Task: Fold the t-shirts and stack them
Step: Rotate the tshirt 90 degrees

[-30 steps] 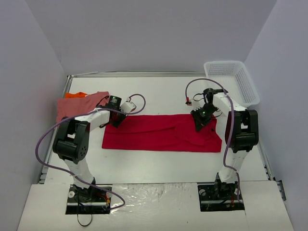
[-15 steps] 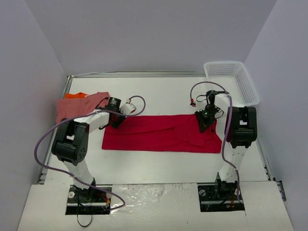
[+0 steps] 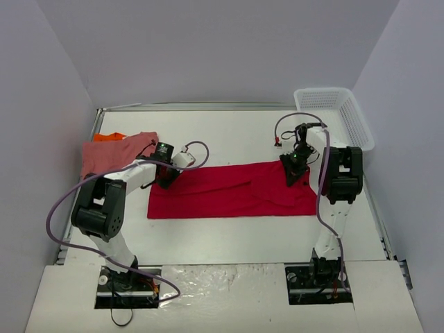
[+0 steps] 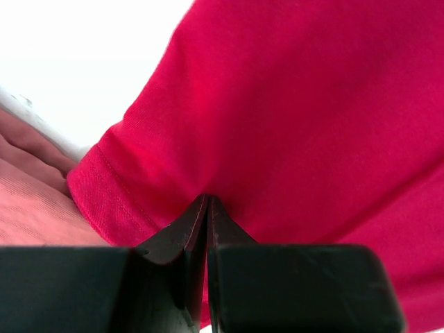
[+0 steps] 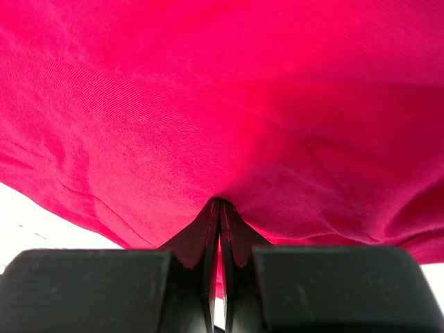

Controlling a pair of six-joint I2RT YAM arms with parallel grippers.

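the bright red cloth t-shirt (image 3: 232,191) lay spread as a long flat band across the middle of the white table (image 3: 229,132), reaching from left of centre to right of centre in the overhead view. its lower edge ran fairly straight, and a few soft creases crossed its right half.

the left gripper (image 4: 208,201) was down at the shirt's upper left corner. its two black fingers were pressed together with a pinch of red cloth caught between the tips. in its own camera the fabric rose to a small peak right where the tips met, and a stitched hem curved past just left of the pinch.

the right gripper (image 5: 219,205) was down on the upper right part of the same shirt. its jaws were squeezed tight on a fold of red fabric, which drew up to a point at the tips. a sliver of white table showed at the lower left of that view.

the salmon pink cloth t-shirt (image 3: 114,154) lay rumpled at the left edge of the table, near the red shirt's corner. in the left wrist view it filled the lower left, just beside the red hem. an orange cloth t-shirt (image 3: 109,137) peeked out from behind the pink one, towards the upper left. the white plastic mesh basket (image 3: 336,114) sat at the upper right of the overhead view, close to the red shirt's upper right end.
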